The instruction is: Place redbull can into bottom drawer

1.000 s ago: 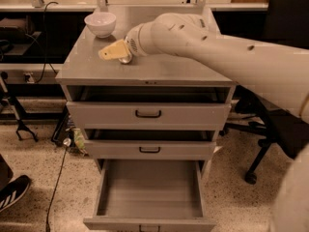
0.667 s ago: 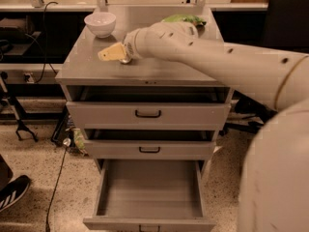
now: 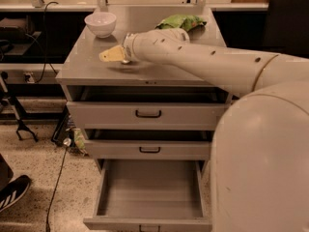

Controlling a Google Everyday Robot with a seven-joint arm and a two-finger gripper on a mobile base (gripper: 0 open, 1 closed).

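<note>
My gripper [image 3: 112, 55] is low over the grey cabinet top [image 3: 87, 69], left of centre, just in front of the white bowl [image 3: 100, 23]. My arm reaches to it from the right. I cannot make out the redbull can; it may be hidden at or behind the gripper. The bottom drawer [image 3: 149, 190] is pulled open below, and its grey inside shows nothing in it.
A green crinkled bag [image 3: 181, 21] lies at the back right of the cabinet top. The two upper drawers [image 3: 148, 113] are slightly ajar. My arm fills the right side of the view. A shoe [image 3: 14, 191] and cables are on the floor at left.
The arm has swung lower and nearer to the camera, uncovering the green bag. The gripper stays at nearly the same spot on the cabinet top.
</note>
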